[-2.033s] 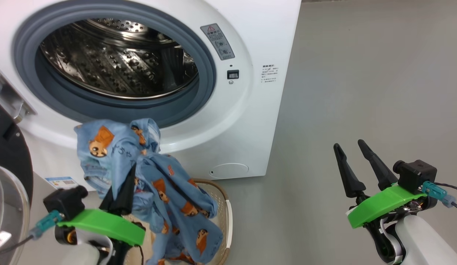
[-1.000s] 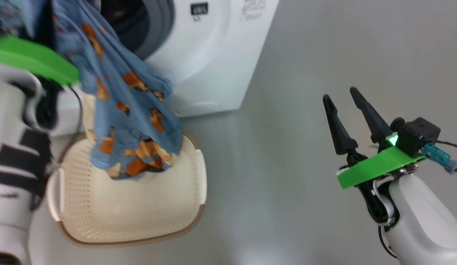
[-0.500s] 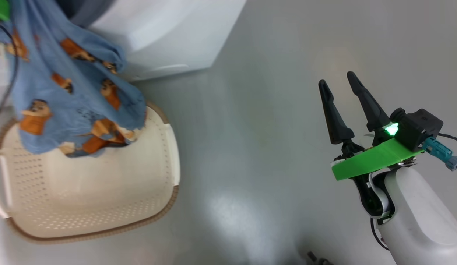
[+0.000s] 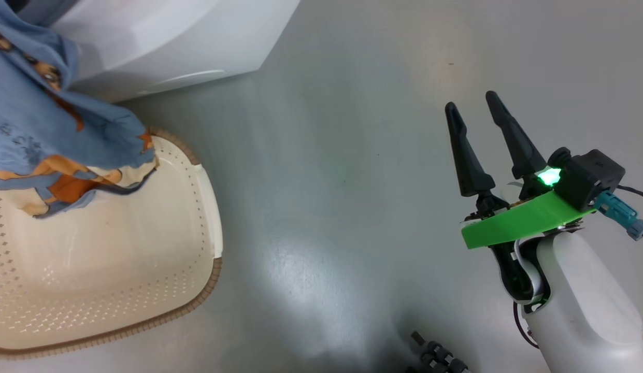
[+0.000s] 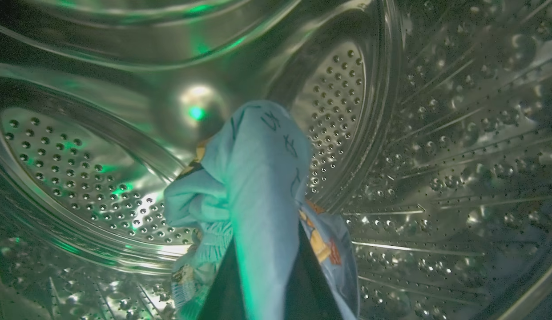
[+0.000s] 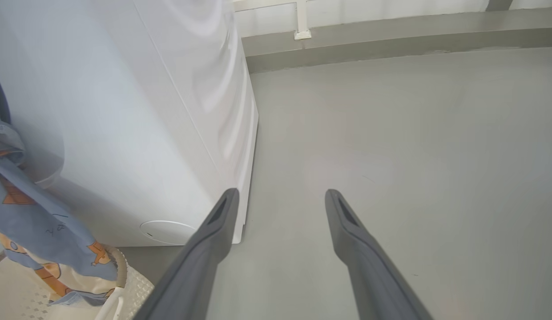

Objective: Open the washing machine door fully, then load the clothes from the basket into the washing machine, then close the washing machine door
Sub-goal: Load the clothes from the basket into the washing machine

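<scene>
Left gripper (image 5: 267, 235) tight on clothes (image 5: 258, 169), illegible dark scribbles (image 5: 288, 144), inside drum (image 5: 436, 155).

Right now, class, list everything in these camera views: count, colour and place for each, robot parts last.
washing machine: one, white, on the floor beside the basket.
drum: one, perforated steel, inside the washing machine.
round flap: one, white, low on the washing machine's front.
clothes: one bundle, light blue with orange-brown figures, upper end in the drum, lower end hanging over the basket.
basket: one, cream with brown rim, on the floor.
floor: one, grey, under everything.
left gripper: one, dark fingers, shut on the clothes inside the drum.
right gripper: one, dark fingers, open above the floor.
</scene>
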### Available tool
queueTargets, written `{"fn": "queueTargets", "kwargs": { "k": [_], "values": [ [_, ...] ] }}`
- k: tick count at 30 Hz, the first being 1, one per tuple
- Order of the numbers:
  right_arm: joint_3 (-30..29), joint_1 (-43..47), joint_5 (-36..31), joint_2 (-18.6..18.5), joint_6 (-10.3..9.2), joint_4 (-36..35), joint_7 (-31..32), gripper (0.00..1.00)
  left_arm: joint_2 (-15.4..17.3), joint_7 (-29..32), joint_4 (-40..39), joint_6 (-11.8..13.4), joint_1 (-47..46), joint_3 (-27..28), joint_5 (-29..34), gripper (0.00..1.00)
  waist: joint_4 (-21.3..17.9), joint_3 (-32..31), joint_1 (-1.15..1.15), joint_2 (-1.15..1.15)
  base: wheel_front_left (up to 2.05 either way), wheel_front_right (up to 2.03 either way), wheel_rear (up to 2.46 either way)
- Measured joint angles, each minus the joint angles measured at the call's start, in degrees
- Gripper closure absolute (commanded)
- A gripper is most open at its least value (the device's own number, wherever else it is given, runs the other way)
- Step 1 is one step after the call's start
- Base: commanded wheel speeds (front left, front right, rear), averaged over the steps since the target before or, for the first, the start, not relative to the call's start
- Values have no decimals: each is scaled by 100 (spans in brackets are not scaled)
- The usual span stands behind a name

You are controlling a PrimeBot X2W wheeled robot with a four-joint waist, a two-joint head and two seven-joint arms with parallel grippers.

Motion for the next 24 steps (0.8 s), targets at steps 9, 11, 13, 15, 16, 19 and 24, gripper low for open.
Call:
{"fn": "queueTargets", "kwargs": {
  "k": [9, 11, 13, 15, 16, 19, 24],
  "values": [
    [-43, 1, -24, 82, 0, 46, 0, 0, -41, 12, 224, -78, 231, 156, 70, 100, 4, -42, 0, 0, 0, 0, 0],
    [-19, 0, -24, 91, 0, 76, 0, 0, -121, 21, 416, -96, 432, 96, 70, 100, 8, -77, 0, 0, 0, 0, 0],
    [13, -1, -23, 97, 0, 100, 0, 0, -190, 105, 650, -96, 569, 48, 69, 100, 2, -123, 0, 0, 0, 0, 0],
    [32, -1, -23, 92, 0, 118, 0, 0, -243, 219, 855, -94, 616, 1, 70, 79, -6, -164, 0, 0, 0, 0, 0],
    [41, -1, -23, 89, 0, 130, 0, 0, -266, 302, 957, -94, 616, -20, 69, 30, -10, -183, 0, 0, 0, 0, 0],
    [56, -1, -22, 79, 0, 151, 0, 0, -314, 527, 1207, -98, 615, -94, 69, 0, -20, -236, 0, 0, 0, 0, 0],
    [77, -1, -18, 76, 0, 209, 0, 0, -447, 1001, 1619, -188, 616, -207, 57, 0, -22, -358, 0, 0, 0, 0, 0]
  ]
}}
